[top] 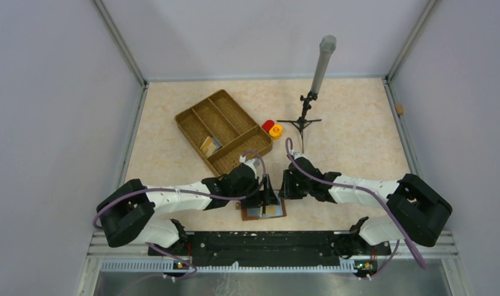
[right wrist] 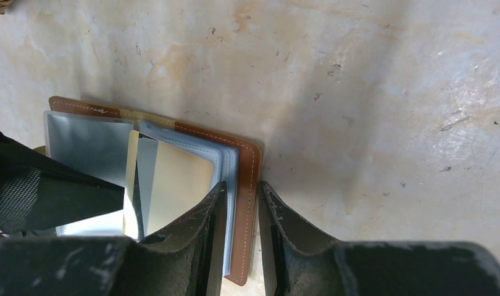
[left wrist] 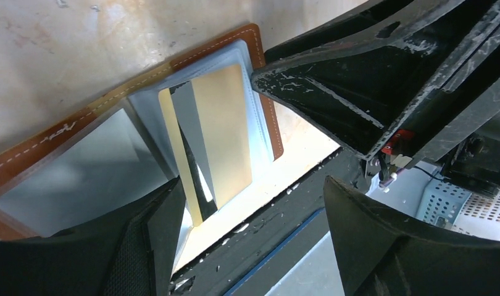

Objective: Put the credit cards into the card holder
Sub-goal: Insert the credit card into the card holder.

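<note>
Card holder (right wrist: 250, 161) open flat on worktop (right wrist: 371, 92), both end effectors at it.
Right end effector (right wrist: 241, 188) narrow, pinching the card holder's right cover edge. Left end effector (left wrist: 252, 182) wide, gripping nothing, straddling its clear sleeves (left wrist: 81, 166). Gold credit card (left wrist: 226, 132) sits among those sleeves. Two more cards (top: 210, 145) lie in wicker tray (top: 192, 117), well beyond the card holder.

The counter (top: 352, 123) has a pale beige, marbled surface with scattered dark scuffs. Plain light grey walls (top: 50, 92) enclose it on the left, rear and right. Aluminium profiles (top: 119, 42) run up the rear corners. A slotted metal rail (top: 266, 266) borders the near edge. Lighting is even and diffuse.
</note>
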Controlling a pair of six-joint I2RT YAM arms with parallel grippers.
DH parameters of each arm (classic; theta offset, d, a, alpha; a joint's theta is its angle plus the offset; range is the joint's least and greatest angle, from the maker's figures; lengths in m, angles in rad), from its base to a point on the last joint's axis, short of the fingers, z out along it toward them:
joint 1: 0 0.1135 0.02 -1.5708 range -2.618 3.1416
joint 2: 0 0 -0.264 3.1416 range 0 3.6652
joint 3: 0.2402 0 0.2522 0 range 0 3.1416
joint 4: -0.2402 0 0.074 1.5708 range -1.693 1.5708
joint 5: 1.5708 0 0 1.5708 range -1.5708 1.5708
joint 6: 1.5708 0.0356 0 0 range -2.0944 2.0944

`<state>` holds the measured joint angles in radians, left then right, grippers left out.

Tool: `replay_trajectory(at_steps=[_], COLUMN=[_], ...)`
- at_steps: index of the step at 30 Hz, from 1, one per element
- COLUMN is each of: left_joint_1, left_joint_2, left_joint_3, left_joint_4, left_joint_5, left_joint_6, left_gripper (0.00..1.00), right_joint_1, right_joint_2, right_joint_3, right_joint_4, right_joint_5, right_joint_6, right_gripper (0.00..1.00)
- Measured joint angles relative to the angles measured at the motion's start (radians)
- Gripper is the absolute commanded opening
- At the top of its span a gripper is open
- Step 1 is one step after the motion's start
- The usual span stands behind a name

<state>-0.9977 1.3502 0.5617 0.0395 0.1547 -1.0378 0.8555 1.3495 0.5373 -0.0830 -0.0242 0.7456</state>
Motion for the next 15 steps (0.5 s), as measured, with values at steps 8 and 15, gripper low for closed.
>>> replay_trajectory(at_steps=[8,15], left_joint_1=[-0.006,-0.011], left_joint_2=[0.062,0.121], left_joint_3=[0.053,0.101], left_joint_4=[-0.018,-0.048], left_joint_5=[0.037,0.070], left_joint_6=[0.012,0.019], left_gripper=[0.86,0.87], right_joint_1=[0.000,0.000], right_joint_2=[0.000,-0.005], right_joint_3=[-0.001,-0.007], right_joint_4=[0.002,0.012], right_joint_5=[0.000,0.008], right_joint_6=[0.000,0.000], right_gripper=[0.25,0.25])
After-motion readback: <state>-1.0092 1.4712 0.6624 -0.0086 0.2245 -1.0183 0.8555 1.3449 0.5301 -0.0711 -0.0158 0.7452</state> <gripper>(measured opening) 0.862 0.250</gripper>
